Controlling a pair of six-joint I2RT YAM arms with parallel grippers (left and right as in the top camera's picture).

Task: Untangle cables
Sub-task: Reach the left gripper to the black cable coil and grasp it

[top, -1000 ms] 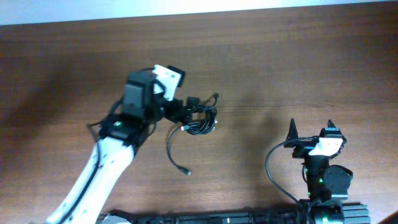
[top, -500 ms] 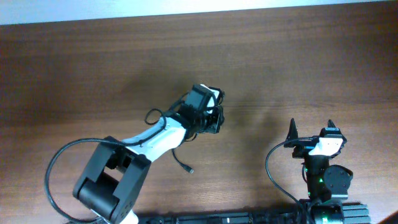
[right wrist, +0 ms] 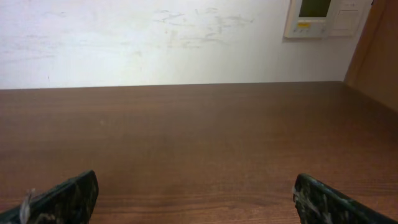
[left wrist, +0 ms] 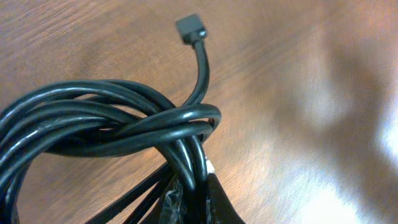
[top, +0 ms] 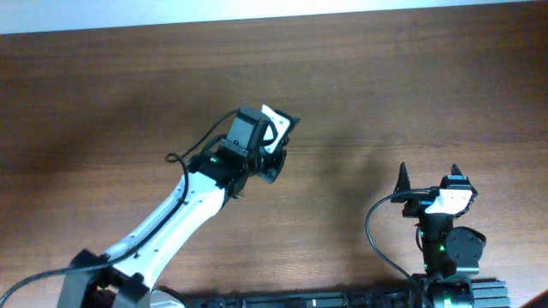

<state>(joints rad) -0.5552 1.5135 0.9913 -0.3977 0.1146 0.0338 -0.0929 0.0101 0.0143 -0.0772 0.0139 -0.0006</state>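
Surface: a brown wood-grain table [top: 103, 103] fills the overhead view. Behind its far edge, the right wrist view shows a pale wall [right wrist: 155, 37] with a small wall panel [right wrist: 314, 15].

Cables: we see the cables [left wrist: 93, 121] as one coil of thin black strands, wound over one another and crossing in a knot-like wrap near the middle of the left wrist view.

Where they are: about mid-table, under the end of the left arm [top: 184, 205], which hides most of the coil from above.

Left gripper: the left gripper [left wrist: 193, 196] looks clamped on a few strands that run down between its fingers, beside a pale tip [left wrist: 211, 165].

Right gripper: the right gripper [top: 428, 177] is spread wide with nothing between its fingers, low at the right side of the table and well apart from the coil.

Key relation: from the left fingers, the loops fan out to the left of the wrist view. One free plug end [left wrist: 189, 28] points away from the fingers, past the crossing.

Nearer arm: the left arm, already at the coil. The right arm has open table ahead.

Our reading: we judge that the right arm must reach leftward for that free end, then draw it along its own line, out of the wrap.
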